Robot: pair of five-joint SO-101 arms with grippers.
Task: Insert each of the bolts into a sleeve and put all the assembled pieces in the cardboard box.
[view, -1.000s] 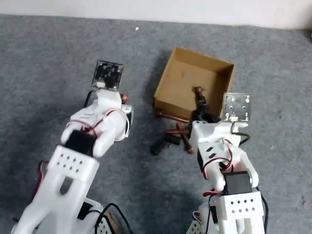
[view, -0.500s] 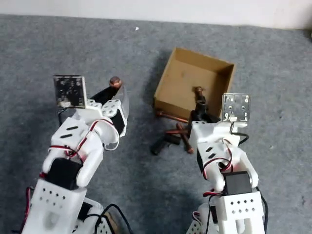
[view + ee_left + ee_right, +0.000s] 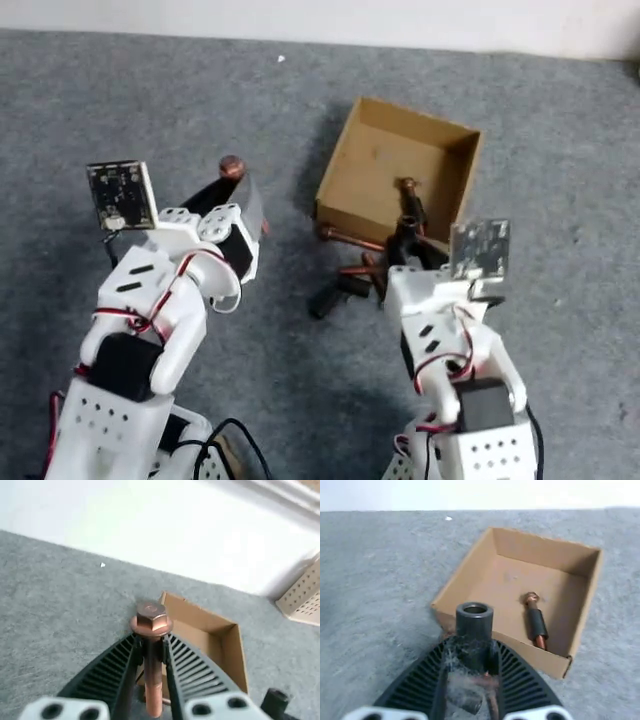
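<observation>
We see the left fingers clenched on a copper bolt. They grip its shank just under the flanged hex head. The head stands clear past the fingertips, and the rest of the shank runs back down the gap between the two fingers. Ahead of these fingers, and off toward the other arm's side, the grey table carries the cardboard box, well apart from the held bolt.

Between the two pairs of fingers, nearer the right pair, lies a small heap of loose bolts and black sleeves. It sits on the table by the box's near wall, and one of the bolts lies right along that wall. In the right wrist view we make out one bolt and one sleeve from this heap, directly beneath the gap of the right fingers.

The right fingers are clamped on a black sleeve. Its open bore end sticks out past the fingertips. The box sits just beyond these fingertips with its top open. Inside it, behind the near wall, rests one assembled piece, a bolt with a sleeve around its shank. Its head points away from the fingers and its threaded tip points toward them
</observation>
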